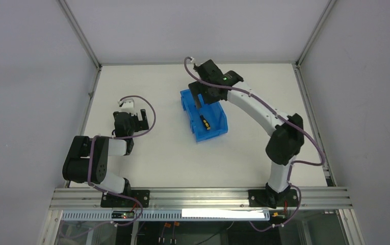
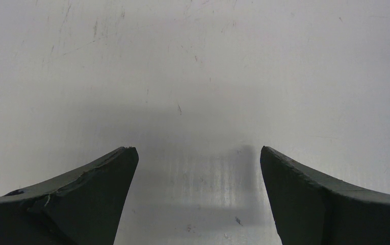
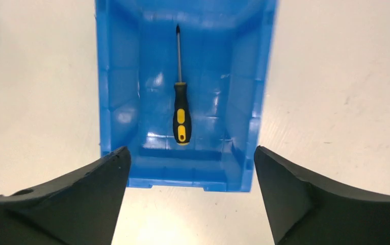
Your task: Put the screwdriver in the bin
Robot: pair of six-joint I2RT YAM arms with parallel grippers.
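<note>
Left tool: jaws apart, empty, over bare worktop. The screwdriver lies flat on the floor of the bin. Right tool: jaws wide apart, holding nothing, above the bin's end wall. The risk we see is a low retreat snagging that wall and dragging or tipping the bin.

Your top camera looked down over the whole table; both wrist cameras faced it closely, the right sharing the bin.
</note>
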